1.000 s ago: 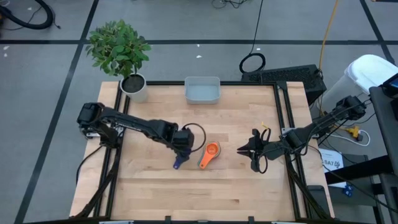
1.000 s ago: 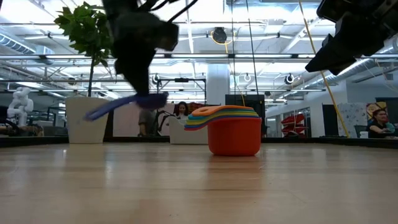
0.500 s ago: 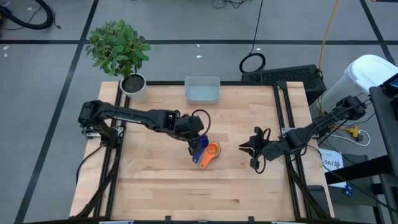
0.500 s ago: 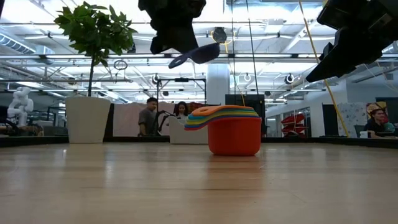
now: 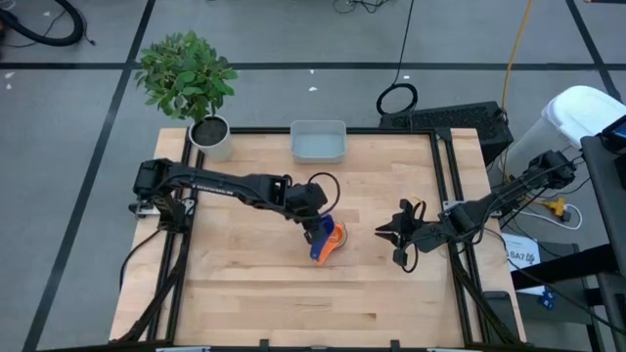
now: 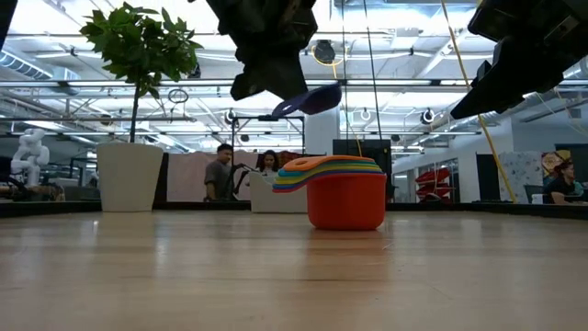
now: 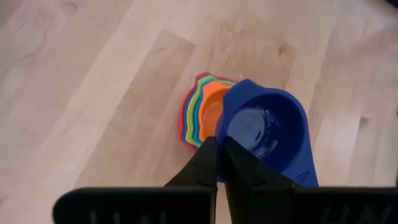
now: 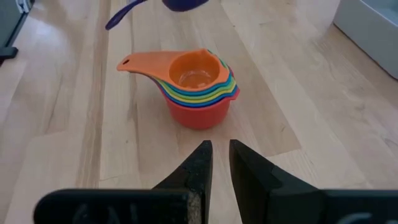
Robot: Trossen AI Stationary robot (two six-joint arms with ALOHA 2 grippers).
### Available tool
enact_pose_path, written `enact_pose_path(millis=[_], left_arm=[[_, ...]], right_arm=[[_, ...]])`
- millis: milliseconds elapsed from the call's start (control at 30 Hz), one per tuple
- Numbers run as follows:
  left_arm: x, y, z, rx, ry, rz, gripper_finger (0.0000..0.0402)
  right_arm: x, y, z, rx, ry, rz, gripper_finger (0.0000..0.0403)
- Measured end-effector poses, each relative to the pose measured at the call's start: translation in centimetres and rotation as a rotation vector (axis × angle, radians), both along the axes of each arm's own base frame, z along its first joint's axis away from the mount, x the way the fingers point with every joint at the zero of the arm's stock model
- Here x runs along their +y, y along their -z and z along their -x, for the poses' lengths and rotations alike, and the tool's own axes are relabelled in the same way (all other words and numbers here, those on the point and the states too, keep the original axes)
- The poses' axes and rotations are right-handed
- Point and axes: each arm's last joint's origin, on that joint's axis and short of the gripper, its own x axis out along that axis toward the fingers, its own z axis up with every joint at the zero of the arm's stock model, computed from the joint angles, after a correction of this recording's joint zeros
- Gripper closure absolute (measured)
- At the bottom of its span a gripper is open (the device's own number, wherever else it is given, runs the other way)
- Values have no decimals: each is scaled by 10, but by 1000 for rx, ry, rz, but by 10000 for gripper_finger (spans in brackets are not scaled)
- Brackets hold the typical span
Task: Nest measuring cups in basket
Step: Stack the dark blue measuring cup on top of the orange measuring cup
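Dark blue cup [image 7: 268, 132] — held aloft, mouth up, rim in left end effector [image 7: 220, 149], over nested stack [image 8: 196, 87]

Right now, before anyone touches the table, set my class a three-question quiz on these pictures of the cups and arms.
1. True or false: the dark blue cup already sits inside the nested stack.
2. Which cup lies uppermost in the stack? A) red B) orange C) teal
3. Fill in: the basket stands at the table's far edge, and in the high view no cups show ____ it.

Key:
1. False: the left gripper holds it in the air above the stack; the right gripper waits beside.
2. B.
3. inside.
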Motion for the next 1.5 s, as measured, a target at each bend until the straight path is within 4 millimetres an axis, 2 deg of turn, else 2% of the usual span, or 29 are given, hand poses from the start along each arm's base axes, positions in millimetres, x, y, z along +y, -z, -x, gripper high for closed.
enact_pose_path(millis=[100,400,600,967,1500], left_arm=[[2,0,0,3,-19,11,394],[1,27,-19,53,-7,22,394],[0,15,-33,52,21,3,394],[-2,29,-48,181,52,-18,394],[-1,28,-45,211,62,-17,393]], right_arm=[[0,0,0,0,0,0,353],[0,-1,0,-6,-1,0,353],[0,0,0,1,0,1,353],[0,0,0,5,0,3,353],[0,0,0,1,4,-6,353]])
